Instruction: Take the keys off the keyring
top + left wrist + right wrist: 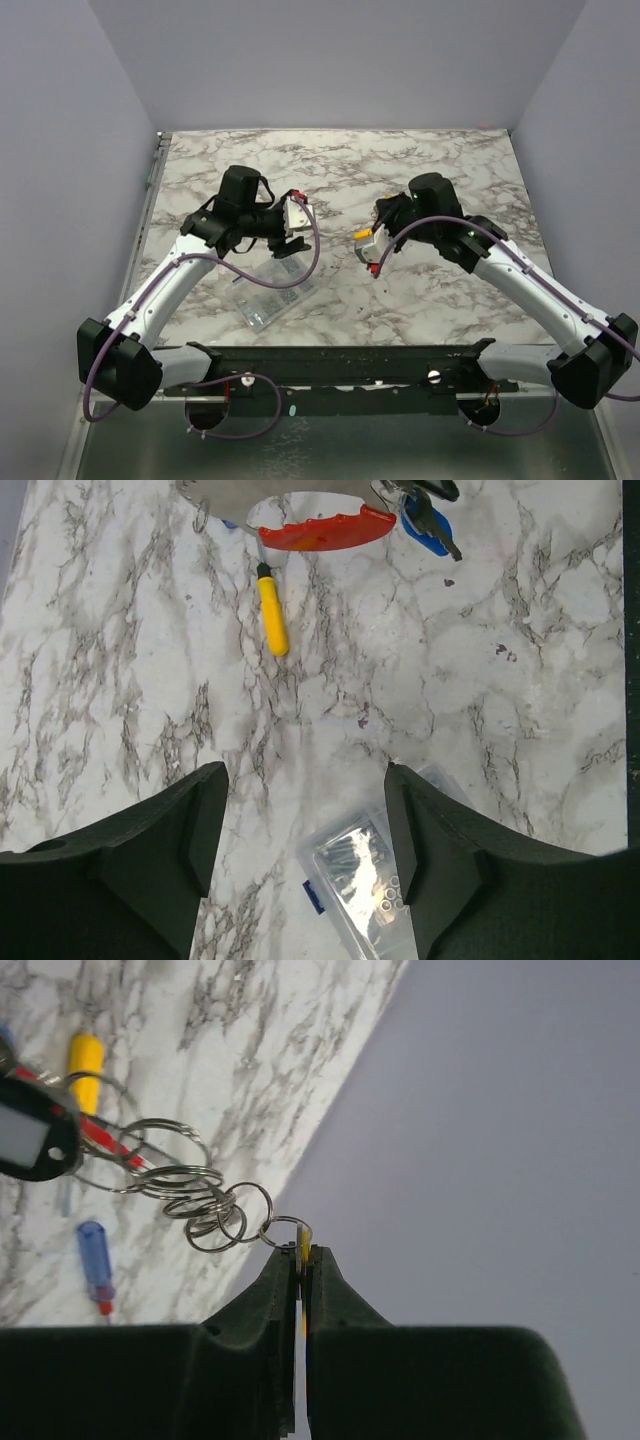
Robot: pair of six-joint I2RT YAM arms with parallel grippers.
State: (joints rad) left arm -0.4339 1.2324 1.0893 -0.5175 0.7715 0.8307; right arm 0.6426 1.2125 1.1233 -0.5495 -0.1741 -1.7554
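A clear compartment box (360, 875) of small metal parts lies on the marble surface (500, 700), low in the left wrist view. It sits below the left end effector (305, 780), whose fingers are spread wide and hold nothing. Beyond it, a yellow-handled screwdriver (272, 620) points up the frame at the keyring (325, 530). The keyring's red band runs left to right along the top edge, with a blue-tagged key (430, 530) at its right end. The right end effector (302, 1260) is pressed together on a yellow tag (304, 1242). From there a chain of steel rings (190, 1195) stretches to the upper left, toward a black tag (30, 1135).
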